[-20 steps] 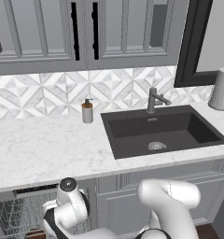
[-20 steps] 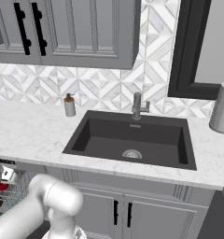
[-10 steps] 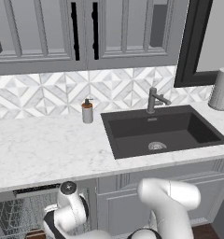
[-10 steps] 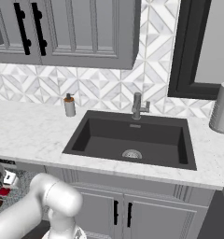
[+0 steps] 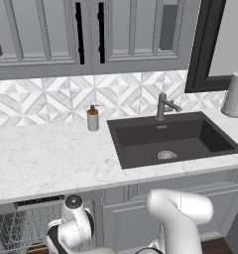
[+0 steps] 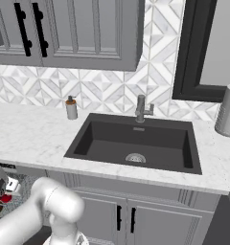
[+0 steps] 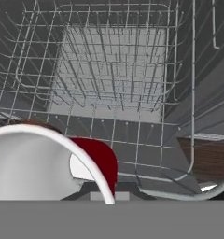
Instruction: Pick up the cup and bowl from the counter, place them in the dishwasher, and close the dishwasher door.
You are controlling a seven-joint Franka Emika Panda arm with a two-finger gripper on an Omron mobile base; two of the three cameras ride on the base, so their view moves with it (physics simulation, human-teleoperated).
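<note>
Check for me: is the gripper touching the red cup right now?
Yes. In the hand view the cup sits right against the camera over the wire rack, and the fingertips show on both sides of its rim, touching it.

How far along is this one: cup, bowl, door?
Done: the counter carries neither cup nor bowl. In hand: the cup sits right at the shut gripper, apparently pinched at its rim, over the dishwasher rack. Left: release it and close the door, since the dishwasher stands open. A brown shape beside the rack may be the bowl; I cannot confirm.
</note>
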